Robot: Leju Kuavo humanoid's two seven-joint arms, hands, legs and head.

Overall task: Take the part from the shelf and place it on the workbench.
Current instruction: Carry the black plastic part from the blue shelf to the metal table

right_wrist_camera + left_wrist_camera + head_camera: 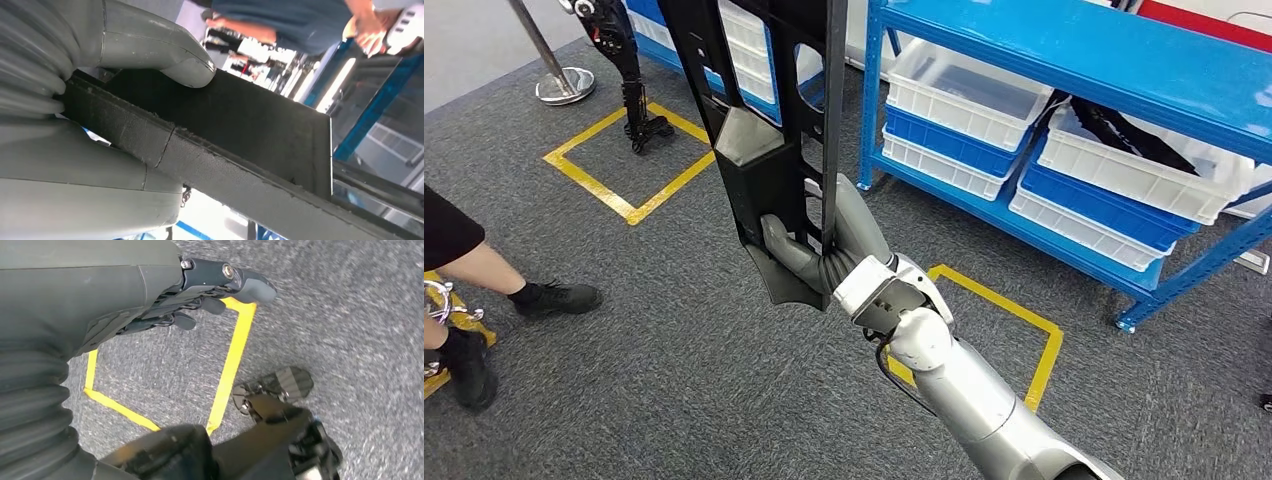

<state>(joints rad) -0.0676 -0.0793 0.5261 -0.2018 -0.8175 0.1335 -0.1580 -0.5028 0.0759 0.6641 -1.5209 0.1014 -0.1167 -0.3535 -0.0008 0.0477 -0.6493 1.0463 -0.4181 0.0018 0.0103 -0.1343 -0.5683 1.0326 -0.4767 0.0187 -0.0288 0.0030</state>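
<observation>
Right hand: your right hand (809,255) grips the lower end of the part (769,130), thumb on the near face, the other fingers behind the panel.
Part: a long black plastic panel with cut-outs, held upright in the air in the middle of the scene, well clear of the floor (674,350); its top is cut off by the upper edge of the head view.
Close on the grip: in the right wrist view the thumb (185,62) presses on the part's flat black face (240,125) and another grey finger shows on the other side, below its edge.
Left hand: your left hand (200,295) hangs over the grey carpet with nothing in it; the fingers look loosely curled, yet the cover hides most of them, so you cannot tell how wide they stand.
Shelf: the blue shelf (1064,60) stands far right; its lower level carries white and blue bins (969,100), and the right-hand bin holds a dark piece (1129,130) too partly seen to name.
Floor marks: yellow tape squares (629,205) lie on the carpet far left and just right of your arm.
Person: a leg and black shoes (549,295) show at the left edge, the body cut off.
Stand: a chrome post base (564,85) sits far left, its top out of frame.
</observation>
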